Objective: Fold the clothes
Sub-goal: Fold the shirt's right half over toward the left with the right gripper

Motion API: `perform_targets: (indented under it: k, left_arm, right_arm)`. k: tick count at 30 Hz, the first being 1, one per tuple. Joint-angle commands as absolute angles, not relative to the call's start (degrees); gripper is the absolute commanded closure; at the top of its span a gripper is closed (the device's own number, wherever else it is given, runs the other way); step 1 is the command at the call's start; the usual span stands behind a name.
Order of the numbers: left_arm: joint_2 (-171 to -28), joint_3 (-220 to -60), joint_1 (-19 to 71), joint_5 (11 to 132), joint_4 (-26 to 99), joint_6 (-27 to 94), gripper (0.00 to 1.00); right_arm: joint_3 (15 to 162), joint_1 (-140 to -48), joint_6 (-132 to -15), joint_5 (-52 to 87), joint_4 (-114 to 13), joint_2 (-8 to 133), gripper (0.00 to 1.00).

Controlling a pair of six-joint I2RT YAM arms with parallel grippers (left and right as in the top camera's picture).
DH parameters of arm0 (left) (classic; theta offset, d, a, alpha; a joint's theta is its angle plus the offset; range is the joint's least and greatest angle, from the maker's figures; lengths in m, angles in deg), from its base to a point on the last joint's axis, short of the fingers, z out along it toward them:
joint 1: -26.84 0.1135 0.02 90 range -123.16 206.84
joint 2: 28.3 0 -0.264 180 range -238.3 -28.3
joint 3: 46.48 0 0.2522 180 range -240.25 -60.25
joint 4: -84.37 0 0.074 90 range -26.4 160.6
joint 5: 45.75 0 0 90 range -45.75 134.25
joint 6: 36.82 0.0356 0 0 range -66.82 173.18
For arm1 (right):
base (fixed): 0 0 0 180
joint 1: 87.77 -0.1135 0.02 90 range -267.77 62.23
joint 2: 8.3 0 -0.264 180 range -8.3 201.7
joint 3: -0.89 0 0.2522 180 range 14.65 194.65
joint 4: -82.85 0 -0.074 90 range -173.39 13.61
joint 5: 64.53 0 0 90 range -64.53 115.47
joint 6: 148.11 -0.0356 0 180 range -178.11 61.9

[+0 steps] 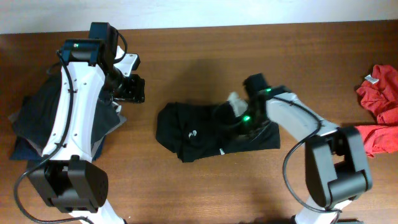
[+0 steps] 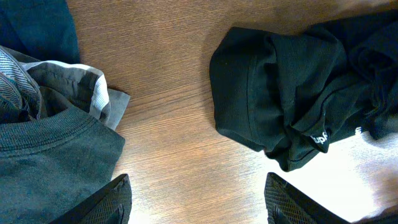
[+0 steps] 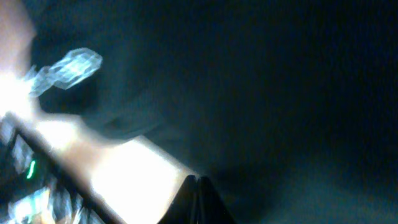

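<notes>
**A:** From overhead, where is the black garment (image 1: 205, 130) lying?

**B:** It is sitting bunched at the middle of the surface (image 1: 186, 193). Its long axis is running left to right, along the surface's long edges. Two small white prints are showing on it, too small to read.

**A:** And the arms?

**B:** The left gripper (image 1: 135, 90) is hanging towards the far-left corner, apart from the garment and beside a pile of dark clothes (image 1: 31, 118) at the left edge. The right gripper (image 1: 239, 112) is moving fast above the garment. A red garment (image 1: 379, 93) is lying at the right edge.

**A:** What is the left wrist showing?

**B:** The jaws of the left gripper (image 2: 199, 202) are standing wide apart, holding nothing. The black garment (image 2: 292, 93) is showing a white logo, but it is unreadable.

**A:** And the right wrist?

**B:** Dark cloth (image 3: 261, 93) is filling a blurred frame. The tips of the right gripper (image 3: 199, 190) are appearing close together, but I cannot tell whether they are pinching cloth.
</notes>
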State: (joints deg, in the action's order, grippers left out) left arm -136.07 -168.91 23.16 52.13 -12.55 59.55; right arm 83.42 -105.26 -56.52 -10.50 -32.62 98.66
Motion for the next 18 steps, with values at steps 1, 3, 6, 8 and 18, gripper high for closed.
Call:
perform_targets:
  k: [1,3,6,8,18]
  left_arm:
    - [-134.23,-169.28,23.33,51.65,-12.62,59.24,0.3]
    - [-134.23,-169.28,23.7,50.8,-12.59,59.22,0.27]
    - [-134.23,-169.28,24.58,50.97,-12.62,59.18,0.25]
    - [-134.25,-169.26,24.88,52.57,-12.77,59.0,0.23]
    - [-134.3,-153.96,24.77,72.54,-4.22,53.98,0.17]
  right_arm:
    - [84.76,-108.13,-44.06,-17.75,-29.76,97.5,0.96]
    - [85.59,-108.21,-42.18,-17.62,-28.58,97.02,0.96]
    - [86.83,-106.64,-41.83,-17.56,-28.32,95.64,0.96]
    - [87.82,-104.89,-42.16,-17.67,-28.32,94.44,0.96]
    - [91.82,-93.46,-51.08,-12.75,-28.1,91.69,0.68]
